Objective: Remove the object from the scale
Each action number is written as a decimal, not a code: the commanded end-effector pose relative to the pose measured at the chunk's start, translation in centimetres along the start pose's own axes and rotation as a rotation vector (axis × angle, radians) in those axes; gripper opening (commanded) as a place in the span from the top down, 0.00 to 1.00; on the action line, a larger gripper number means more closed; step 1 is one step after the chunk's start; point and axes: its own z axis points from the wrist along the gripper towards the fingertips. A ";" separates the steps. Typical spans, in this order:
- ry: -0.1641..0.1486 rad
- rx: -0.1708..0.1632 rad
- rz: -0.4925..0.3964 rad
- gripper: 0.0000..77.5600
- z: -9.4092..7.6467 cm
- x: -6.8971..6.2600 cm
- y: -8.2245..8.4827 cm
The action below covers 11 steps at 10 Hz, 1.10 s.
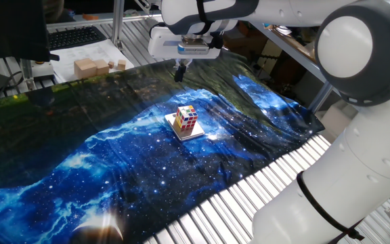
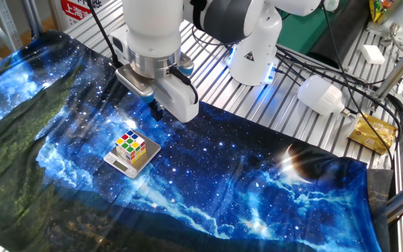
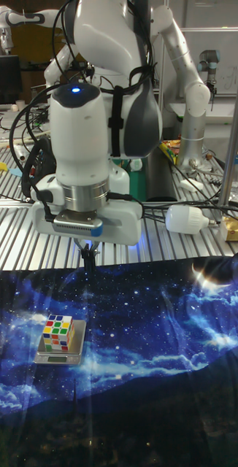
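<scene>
The object, a small multicoloured puzzle cube [image 1: 187, 118] [image 2: 131, 147] [image 3: 58, 333], sits upright on the scale [image 1: 196, 133] [image 2: 150, 149] [image 3: 59, 357], a thin white-silver square plate lying on the blue galaxy cloth [image 1: 114, 156]. My gripper [image 1: 178, 73] [image 2: 157, 110] [image 3: 88, 264] hangs above the cloth, off to one side of the cube and well apart from it. Its dark fingers point down, pressed together, with nothing between them.
Tan wooden blocks [image 1: 93, 66] rest on white paper [image 1: 73, 54] beyond the cloth's far edge, near a keyboard [image 1: 73, 37]. On the metal slats by the robot base [image 2: 254, 59] lie a white bulb-shaped object [image 2: 320, 94] and a yellow packet [image 2: 373, 133].
</scene>
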 end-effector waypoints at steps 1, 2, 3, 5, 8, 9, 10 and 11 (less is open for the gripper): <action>0.004 -0.018 0.220 1.00 -0.1 -0.1 0.0; 0.009 -0.017 0.230 1.00 -0.1 -0.1 0.0; 0.013 -0.016 0.223 1.00 -0.1 -0.1 0.0; 0.029 -0.011 0.187 1.00 -0.1 -0.1 0.0; 0.028 -0.012 0.180 1.00 0.2 -0.6 -0.2; 0.021 -0.013 0.174 1.00 0.7 -1.3 -0.4; 0.014 -0.010 0.172 1.00 1.1 -1.8 -0.7; 0.013 -0.009 0.169 1.00 1.3 -2.1 -0.8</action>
